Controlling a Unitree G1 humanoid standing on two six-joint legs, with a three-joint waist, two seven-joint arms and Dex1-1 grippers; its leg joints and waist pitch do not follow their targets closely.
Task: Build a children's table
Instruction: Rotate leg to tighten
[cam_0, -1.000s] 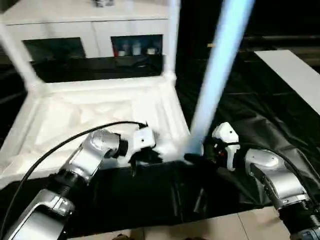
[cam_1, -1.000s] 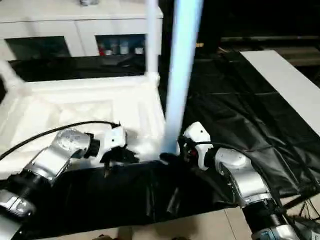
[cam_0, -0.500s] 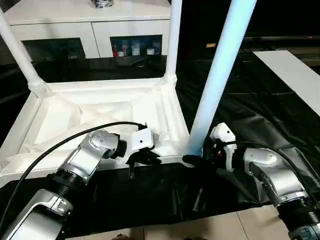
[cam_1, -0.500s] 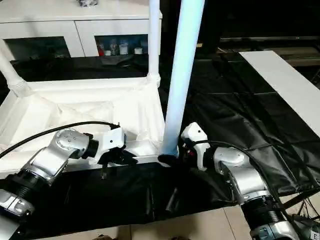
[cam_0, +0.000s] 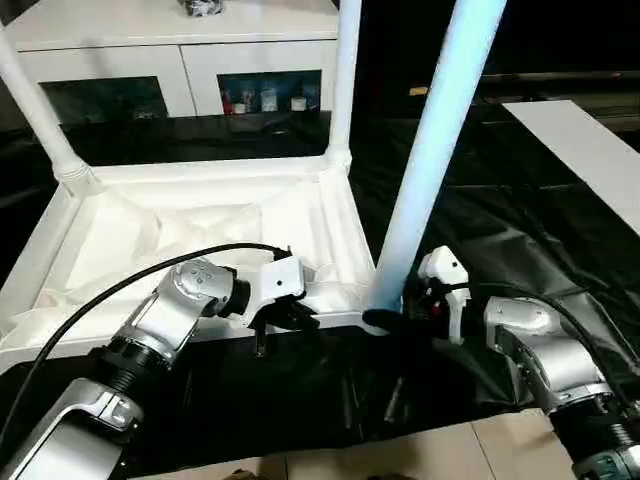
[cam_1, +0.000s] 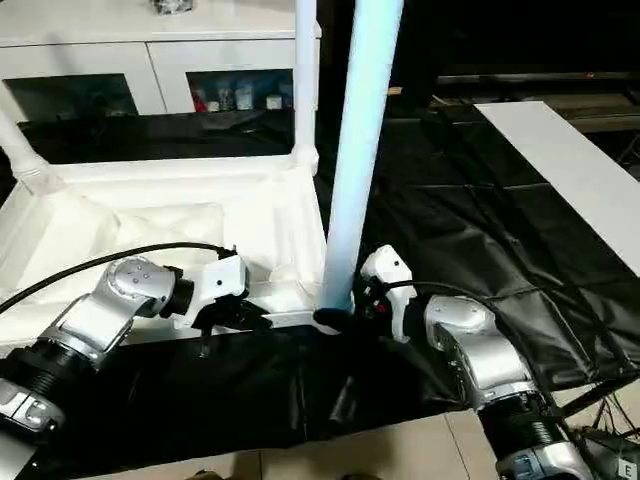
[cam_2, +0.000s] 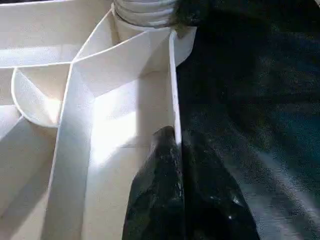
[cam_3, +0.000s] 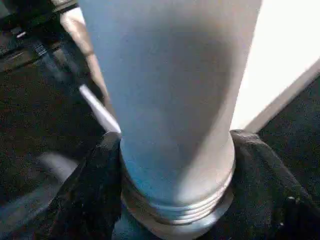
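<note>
Left eye view: black sheet (cam_0: 520, 230), white cabinet (cam_0: 200, 60).

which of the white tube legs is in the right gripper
The near-right white tapered tube leg, standing at the upturned tabletop's front corner, base between the right gripper fingers; the two far legs stand ungripped.

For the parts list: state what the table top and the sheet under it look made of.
Table top: apparently moulded white plastic, smooth with a slight sheen; thin ribs and round sockets show underneath. Sheet: looks like thin black plastic film, glossy and creased.
</note>
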